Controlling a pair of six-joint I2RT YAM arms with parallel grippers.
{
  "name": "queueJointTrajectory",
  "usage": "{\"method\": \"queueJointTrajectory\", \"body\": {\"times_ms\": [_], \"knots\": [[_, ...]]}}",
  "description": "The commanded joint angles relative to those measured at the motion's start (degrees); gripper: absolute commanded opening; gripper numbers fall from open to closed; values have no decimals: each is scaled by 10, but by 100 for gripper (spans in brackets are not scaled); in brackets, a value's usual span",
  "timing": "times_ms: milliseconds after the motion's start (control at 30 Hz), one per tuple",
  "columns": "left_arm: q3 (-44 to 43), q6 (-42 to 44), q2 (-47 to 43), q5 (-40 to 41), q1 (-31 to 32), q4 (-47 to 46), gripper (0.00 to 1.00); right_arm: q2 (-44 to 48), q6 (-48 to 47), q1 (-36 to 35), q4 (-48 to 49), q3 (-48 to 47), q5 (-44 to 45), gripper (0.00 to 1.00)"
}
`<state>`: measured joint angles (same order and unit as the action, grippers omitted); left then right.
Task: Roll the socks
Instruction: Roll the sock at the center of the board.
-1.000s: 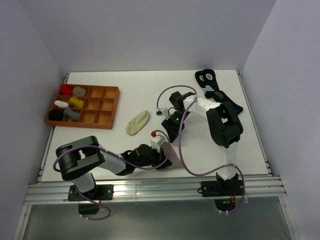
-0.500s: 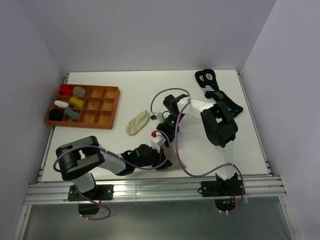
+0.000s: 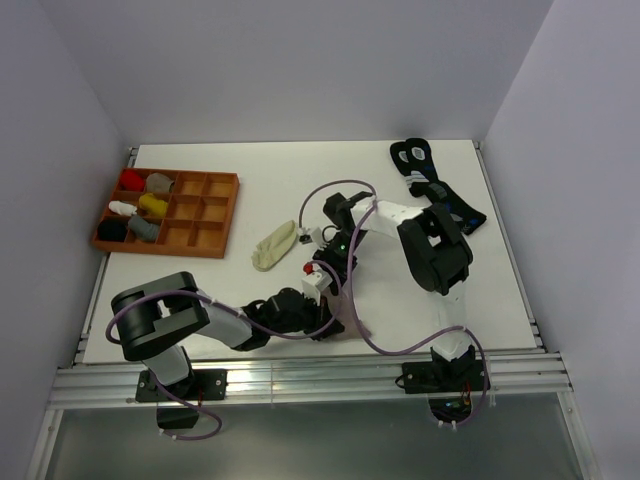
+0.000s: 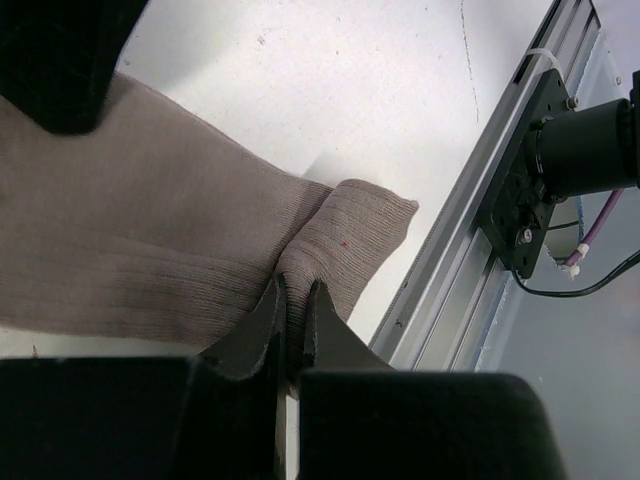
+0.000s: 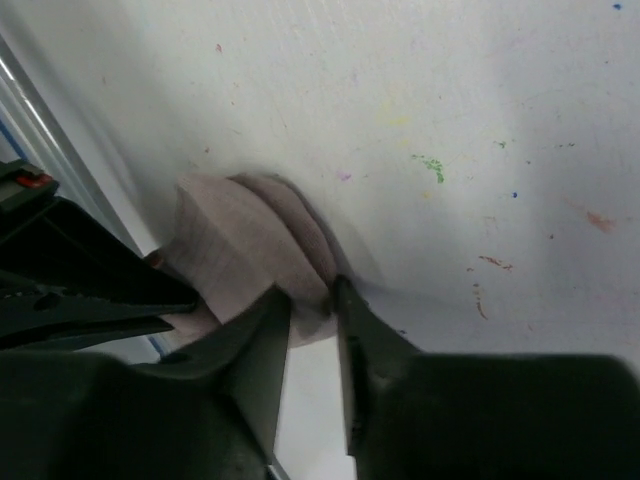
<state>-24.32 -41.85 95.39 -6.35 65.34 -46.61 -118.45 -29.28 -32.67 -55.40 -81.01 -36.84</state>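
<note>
Taupe ribbed fabric is what both arms have hold of. In the top external view the taupe sock point(image 3: 343, 312) lies on the white desk point(image 3: 260, 175), well to the right of the wooden tray point(image 3: 232, 214) and closer to the arm bases than the tray is. The red spot at the end facing the tray is part of the left gripper. The cream sock point(image 3: 274, 245) lies flat between the tray and the taupe sock, with neither arm on it.

In the left wrist view the left jaws are all but closed. They pinch a raised fold of the taupe sock point(image 4: 150, 250) beside its rounded end, and the rest spreads flat.

In the right wrist view the right jaws are narrowed to a slim gap, with a bunched lump of the taupe sock point(image 5: 250, 245) caught between the tips.

The roll looks barely begun. To do it well, one pinch should act as the anchor while the other turns the bunched end over in small, tight turns. It should stay low against the desk and hold light tension along the fabric. Too hard a pull would likely drag the sock out of the anchoring pinch or loosen the roll.
</note>
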Motion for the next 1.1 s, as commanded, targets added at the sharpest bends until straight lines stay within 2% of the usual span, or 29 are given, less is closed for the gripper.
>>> {"method": "queueJointTrajectory", "body": {"times_ms": [0,33,67,100,133,467,667,867,1067], "knots": [[8,10,10,-26,12,109,0,-2,4,-6,13,17,12,28],[6,10,8,-25,12,114,0,1,5,-6,16,22,14,24],[5,9,8,-26,12,115,0,5,9,-6,20,26,19,15],[4,8,7,-27,12,116,0,9,15,-5,35,35,34,11],[4,6,5,-30,12,118,0,15,19,-3,43,40,41,10],[-15,-12,3,-83,11,158,0,79,30,52,102,55,104,9],[-33,-20,15,-112,1,180,0,79,25,64,109,53,113,9],[-42,-53,32,-140,-49,198,0,82,27,71,125,58,115,9],[-86,-75,76,-206,-89,241,0,110,22,71,149,84,128,10]]}}
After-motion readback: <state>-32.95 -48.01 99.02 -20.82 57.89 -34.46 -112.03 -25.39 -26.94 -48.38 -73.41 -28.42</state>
